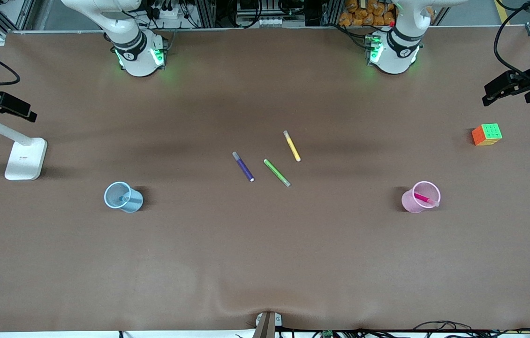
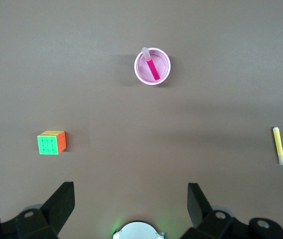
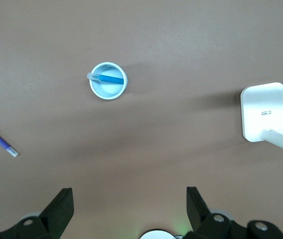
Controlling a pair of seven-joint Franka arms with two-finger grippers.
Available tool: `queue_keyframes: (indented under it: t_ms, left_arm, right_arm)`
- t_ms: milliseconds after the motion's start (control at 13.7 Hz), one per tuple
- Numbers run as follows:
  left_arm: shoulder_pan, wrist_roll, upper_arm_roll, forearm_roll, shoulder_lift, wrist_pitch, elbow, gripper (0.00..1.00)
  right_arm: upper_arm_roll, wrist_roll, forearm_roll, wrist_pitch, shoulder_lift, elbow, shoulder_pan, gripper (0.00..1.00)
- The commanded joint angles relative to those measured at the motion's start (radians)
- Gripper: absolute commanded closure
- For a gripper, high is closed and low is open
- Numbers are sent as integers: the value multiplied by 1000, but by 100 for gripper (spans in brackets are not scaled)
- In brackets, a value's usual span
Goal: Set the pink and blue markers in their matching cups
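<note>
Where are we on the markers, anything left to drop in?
Looks done: the pink marker stands in the pink cup, the blue marker in the blue cup. Nothing in hand: the left hand and right hand are open and empty. Nothing appears left.

purple marker [image 1: 243,166], green marker [image 1: 277,172], yellow marker [image 1: 292,146], colour cube [image 1: 487,134], white stand [image 1: 26,158]

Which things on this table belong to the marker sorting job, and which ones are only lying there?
Belong to the job:
pink marker, in the pink cup
blue marker, in the blue cup

Just lying about:
purple marker
green marker
yellow marker
colour cube
white lamp base
</note>
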Motion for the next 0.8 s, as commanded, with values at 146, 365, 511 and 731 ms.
queue_keyframes:
  t_ms: [146, 365, 511, 731]
  left_arm:
    - [7, 17, -2, -14, 0, -21, 16, 0]
    - [7, 13, -2, -14, 0, -23, 16, 0]
    - [7, 13, -4, -16, 0, -21, 22, 0]
    - [5, 12, -5, -14, 0, -23, 25, 0]
  right_arm:
    - [8, 14, -13, -17, -14, -5, -15, 0]
    - [6, 14, -13, -15, -14, -3, -15, 0]
    - [6, 13, -13, -17, -14, -3, -18, 0]
    - [6, 10, -13, -17, -12, -3, -24, 0]
